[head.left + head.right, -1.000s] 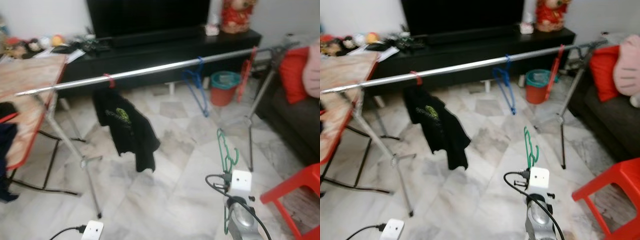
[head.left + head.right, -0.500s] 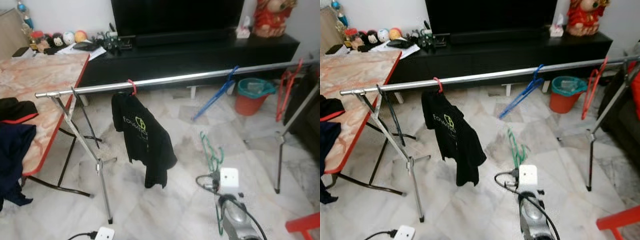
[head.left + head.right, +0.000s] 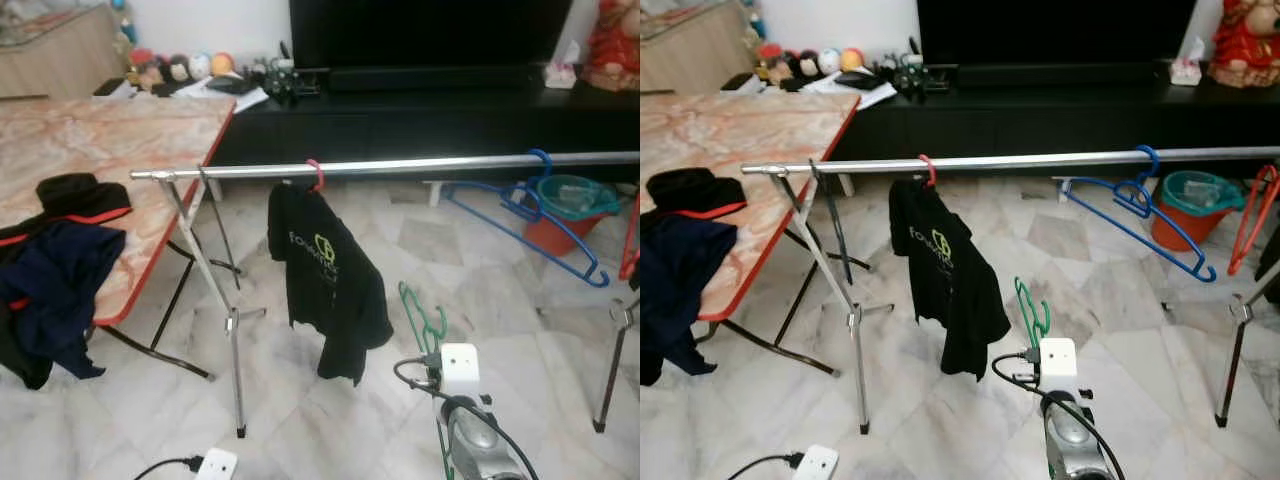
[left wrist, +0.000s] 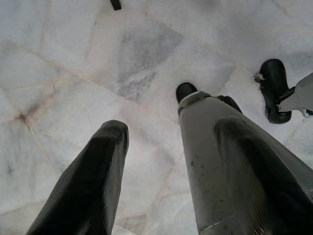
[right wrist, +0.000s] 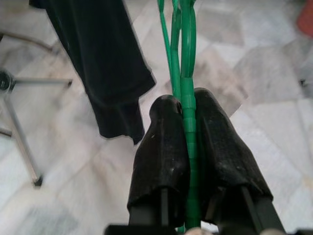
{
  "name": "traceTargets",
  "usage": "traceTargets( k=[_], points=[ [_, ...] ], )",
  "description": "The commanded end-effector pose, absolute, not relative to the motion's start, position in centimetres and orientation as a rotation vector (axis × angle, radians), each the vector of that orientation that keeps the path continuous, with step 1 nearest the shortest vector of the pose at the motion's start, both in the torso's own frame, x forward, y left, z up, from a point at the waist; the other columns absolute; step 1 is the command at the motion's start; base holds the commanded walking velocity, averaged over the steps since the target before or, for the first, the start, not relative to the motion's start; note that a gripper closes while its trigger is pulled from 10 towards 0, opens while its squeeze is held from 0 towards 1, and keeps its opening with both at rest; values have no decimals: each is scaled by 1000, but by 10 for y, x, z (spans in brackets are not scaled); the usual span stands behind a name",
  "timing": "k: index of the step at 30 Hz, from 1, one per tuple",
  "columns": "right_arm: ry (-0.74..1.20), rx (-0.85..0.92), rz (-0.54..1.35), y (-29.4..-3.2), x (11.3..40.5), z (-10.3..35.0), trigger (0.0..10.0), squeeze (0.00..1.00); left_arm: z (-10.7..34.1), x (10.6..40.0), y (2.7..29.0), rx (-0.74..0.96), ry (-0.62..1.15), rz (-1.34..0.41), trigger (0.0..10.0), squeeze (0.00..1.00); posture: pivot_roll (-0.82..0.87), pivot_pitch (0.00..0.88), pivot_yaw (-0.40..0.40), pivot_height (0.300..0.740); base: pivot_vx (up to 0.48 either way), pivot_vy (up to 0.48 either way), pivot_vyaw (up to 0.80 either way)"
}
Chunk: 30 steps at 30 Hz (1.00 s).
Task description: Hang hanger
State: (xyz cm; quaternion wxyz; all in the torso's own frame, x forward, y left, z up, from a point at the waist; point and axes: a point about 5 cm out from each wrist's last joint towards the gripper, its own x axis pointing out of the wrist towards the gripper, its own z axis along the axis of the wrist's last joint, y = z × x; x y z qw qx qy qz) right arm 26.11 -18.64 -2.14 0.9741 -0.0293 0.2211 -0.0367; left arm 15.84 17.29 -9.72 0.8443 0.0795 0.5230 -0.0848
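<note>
My right gripper (image 5: 187, 105) is shut on the stem of a green hanger (image 5: 183, 29), which stands upright above my right wrist (image 3: 458, 365) in the left eye view. The green hanger's hook (image 3: 422, 318) is below and in front of a long silver rail (image 3: 420, 165). A black T-shirt (image 3: 330, 280) hangs from the rail on a red hanger. A blue hanger (image 3: 530, 200) hangs tilted further right on the rail, and a red hanger (image 3: 1252, 215) sits near its right end. My left gripper (image 4: 154, 115) is open over the marble floor, holding nothing.
A marble-topped table (image 3: 120, 130) with dark clothes (image 3: 55, 270) on it stands at the left. The rack's legs (image 3: 232, 340) splay onto the floor. Behind the rail are a black TV console (image 3: 430, 110) and an orange bucket (image 3: 565, 205). The white camera housing on my left wrist shows at the bottom.
The whole picture has slid to the right, so the camera has turned left. The blue hanger has swung on the rail. My right gripper keeps hold of the green hanger.
</note>
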Motion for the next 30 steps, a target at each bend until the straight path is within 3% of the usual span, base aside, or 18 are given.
traceTargets(
  k=[1,9,17,30],
  points=[
    [358,-40,-120,-190,271,-8,10000,0,-97,158,175,177,1104,-177,10000,0,-250,0,58,740,0,0,0],
    [231,-46,-142,-193,281,9,10000,0,-95,162,177,204,1052,-220,10000,0,-244,0,55,740,0,0,0],
    [220,-40,-136,-192,282,11,10000,0,-103,136,190,200,1120,-185,10000,0,-241,0,46,740,0,0,0],
    [220,-39,-129,-191,283,11,10000,0,-101,141,188,186,1105,-184,10000,0,-242,0,45,740,0,0,0]
  ],
)
